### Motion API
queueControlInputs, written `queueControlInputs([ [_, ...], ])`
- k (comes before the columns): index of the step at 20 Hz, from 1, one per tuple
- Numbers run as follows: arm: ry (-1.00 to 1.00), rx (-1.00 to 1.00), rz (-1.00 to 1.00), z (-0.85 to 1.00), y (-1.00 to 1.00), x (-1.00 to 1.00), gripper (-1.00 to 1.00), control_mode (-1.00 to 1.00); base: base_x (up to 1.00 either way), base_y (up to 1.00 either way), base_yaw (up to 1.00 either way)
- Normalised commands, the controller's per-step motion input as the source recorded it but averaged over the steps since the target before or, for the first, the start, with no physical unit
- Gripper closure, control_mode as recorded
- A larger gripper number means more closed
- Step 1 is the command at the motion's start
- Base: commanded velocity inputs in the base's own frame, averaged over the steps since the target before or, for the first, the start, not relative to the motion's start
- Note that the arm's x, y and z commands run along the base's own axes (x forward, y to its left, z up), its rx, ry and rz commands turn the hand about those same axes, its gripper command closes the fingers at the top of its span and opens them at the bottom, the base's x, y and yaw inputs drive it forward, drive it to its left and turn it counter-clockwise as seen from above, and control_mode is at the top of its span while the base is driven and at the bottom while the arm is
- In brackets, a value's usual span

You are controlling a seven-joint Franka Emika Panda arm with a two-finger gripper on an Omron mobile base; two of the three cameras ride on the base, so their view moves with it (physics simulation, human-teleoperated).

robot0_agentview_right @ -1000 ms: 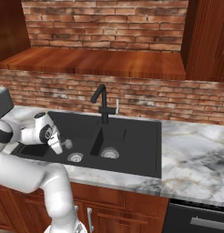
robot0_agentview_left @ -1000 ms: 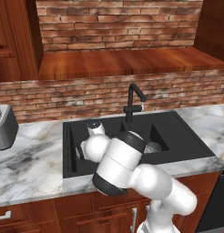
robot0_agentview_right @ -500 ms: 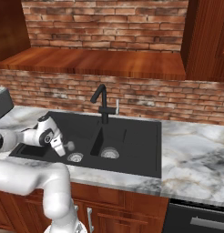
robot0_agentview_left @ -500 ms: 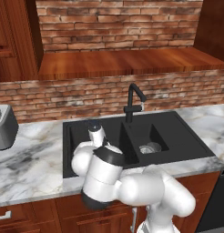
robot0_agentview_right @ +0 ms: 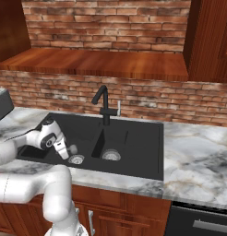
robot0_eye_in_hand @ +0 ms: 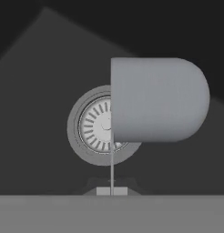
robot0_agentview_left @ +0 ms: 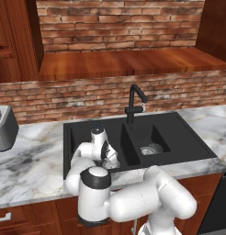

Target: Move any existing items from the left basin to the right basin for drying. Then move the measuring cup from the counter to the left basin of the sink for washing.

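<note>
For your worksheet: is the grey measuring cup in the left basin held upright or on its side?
On its side. In the hand view the grey measuring cup shows a straight rim at one end and a rounded base at the other, held over the drain.

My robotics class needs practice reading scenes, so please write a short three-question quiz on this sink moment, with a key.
1. Multiple choice: the gripper is down in: A) the wider left basin; B) the narrower right basin; C) neither.
2. True or false: the right basin has a round silver drain strainer.
3. Fill in: in the hand view, the grey measuring cup partly covers the left basin's ____.
Key: 1 A; 2 true; 3 drain strainer.
</note>
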Motion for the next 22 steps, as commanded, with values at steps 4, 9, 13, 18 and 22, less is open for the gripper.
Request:
queueControlInputs([
  [4, 0.00, 0.04, 0.06, -0.19, 0.00, 0.06, 1.00, -1.00, 0.00, 0.00, 0.00],
  [9, 0.00, 0.03, 0.06, -0.23, 0.00, 0.04, 1.00, -1.00, 0.00, 0.00, 0.00],
  [13, 0.00, 0.02, 0.06, -0.16, 0.00, 0.07, 1.00, -1.00, 0.00, 0.00, 0.00],
  [18, 0.00, 0.00, 0.05, -0.16, 0.00, 0.07, 1.00, -1.00, 0.00, 0.00, 0.00],
  [22, 0.00, 0.00, 0.05, -0.18, 0.00, 0.10, 1.00, -1.00, 0.00, 0.00, 0.00],
])
